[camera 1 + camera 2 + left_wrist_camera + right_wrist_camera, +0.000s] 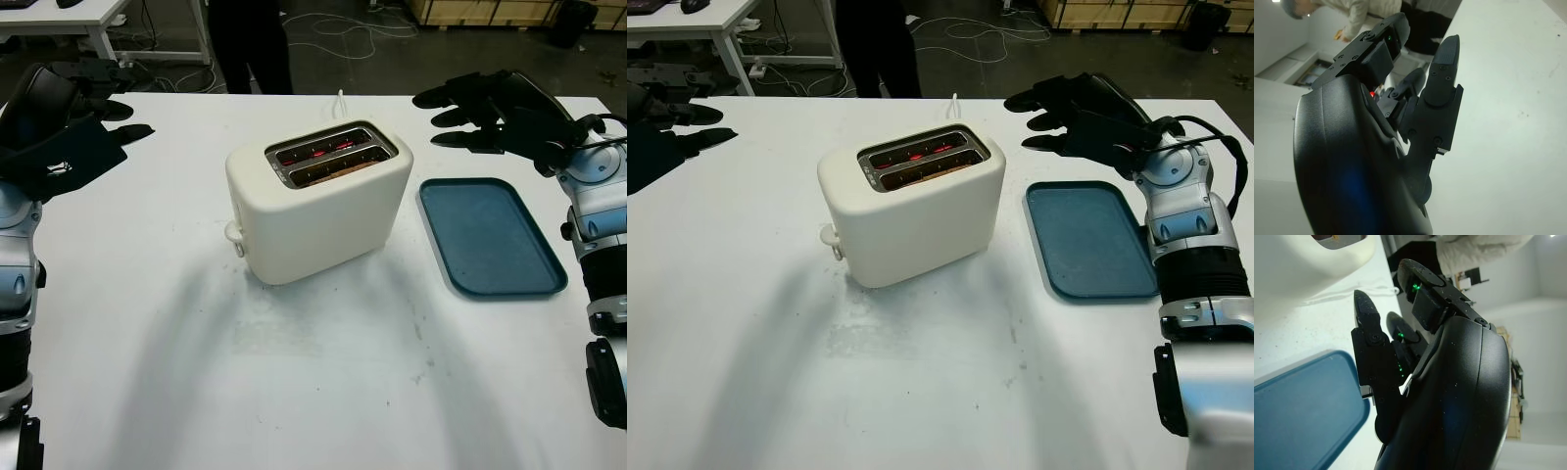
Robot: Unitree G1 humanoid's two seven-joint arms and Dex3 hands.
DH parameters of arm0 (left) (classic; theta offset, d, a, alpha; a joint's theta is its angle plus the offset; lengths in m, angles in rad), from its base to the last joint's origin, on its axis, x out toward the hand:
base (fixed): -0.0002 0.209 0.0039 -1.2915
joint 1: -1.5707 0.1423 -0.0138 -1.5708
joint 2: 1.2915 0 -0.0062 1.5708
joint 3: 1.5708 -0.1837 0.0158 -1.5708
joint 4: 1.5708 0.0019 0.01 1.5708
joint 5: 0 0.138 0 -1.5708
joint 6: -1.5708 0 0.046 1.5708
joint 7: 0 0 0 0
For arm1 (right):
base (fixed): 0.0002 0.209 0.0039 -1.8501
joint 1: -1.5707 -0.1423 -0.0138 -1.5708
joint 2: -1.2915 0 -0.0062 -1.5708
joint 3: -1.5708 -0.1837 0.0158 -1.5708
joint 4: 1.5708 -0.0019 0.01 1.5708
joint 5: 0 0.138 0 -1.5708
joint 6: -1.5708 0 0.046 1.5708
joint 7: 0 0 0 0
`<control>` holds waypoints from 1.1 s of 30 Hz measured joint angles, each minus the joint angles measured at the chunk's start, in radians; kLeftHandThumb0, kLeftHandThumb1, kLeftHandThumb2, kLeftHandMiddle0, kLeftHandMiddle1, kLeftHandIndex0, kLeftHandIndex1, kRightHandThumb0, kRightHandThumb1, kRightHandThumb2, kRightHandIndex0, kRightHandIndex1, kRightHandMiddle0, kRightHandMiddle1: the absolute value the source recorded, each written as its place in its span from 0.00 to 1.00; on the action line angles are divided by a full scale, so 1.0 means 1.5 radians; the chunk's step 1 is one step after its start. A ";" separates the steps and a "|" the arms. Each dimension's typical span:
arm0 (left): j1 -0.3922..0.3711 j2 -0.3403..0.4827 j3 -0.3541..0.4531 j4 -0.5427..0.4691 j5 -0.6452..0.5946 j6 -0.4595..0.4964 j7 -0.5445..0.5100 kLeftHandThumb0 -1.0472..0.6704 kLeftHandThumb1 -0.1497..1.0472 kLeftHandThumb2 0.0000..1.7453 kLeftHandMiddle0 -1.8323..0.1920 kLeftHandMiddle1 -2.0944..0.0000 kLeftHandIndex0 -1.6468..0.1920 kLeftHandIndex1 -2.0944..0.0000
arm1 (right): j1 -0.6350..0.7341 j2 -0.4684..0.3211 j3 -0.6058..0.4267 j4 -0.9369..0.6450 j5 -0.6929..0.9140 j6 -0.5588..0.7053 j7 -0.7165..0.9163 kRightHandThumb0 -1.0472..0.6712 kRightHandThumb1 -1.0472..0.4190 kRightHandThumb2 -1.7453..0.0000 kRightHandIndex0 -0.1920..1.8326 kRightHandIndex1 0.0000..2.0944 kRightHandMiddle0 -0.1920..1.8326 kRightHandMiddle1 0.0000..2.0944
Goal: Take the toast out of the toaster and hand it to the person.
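Toast sunk in cream plastic two-slot toaster (pixel 318 201) mid white desk (pixel 294 392); left robot hand (pixel 73 113) and right robot hand (pixel 485 108) open, empty, flanking, likely staged for reach.

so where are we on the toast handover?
Nothing done yet. The toast sits down in the near slot of the toaster. Left robot hand and right robot hand are both open, raised on either side of it. Still left: reach in, pull the toast, pass it to the person.
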 measured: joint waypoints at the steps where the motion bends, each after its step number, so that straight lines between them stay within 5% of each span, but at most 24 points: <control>1: 0.000 0.000 -0.002 -0.001 0.000 0.002 0.000 0.39 0.88 0.00 0.52 0.92 0.50 1.00 | 0.000 0.000 0.000 0.000 0.000 0.000 0.001 0.50 0.09 0.96 0.45 0.05 0.44 0.00; 33: 0.011 -0.006 -0.024 -0.027 0.000 0.032 -0.025 0.42 0.89 0.01 0.53 0.94 0.52 1.00 | 0.019 0.001 -0.002 -0.021 0.000 0.033 -0.010 0.52 0.09 0.94 0.44 0.01 0.42 0.00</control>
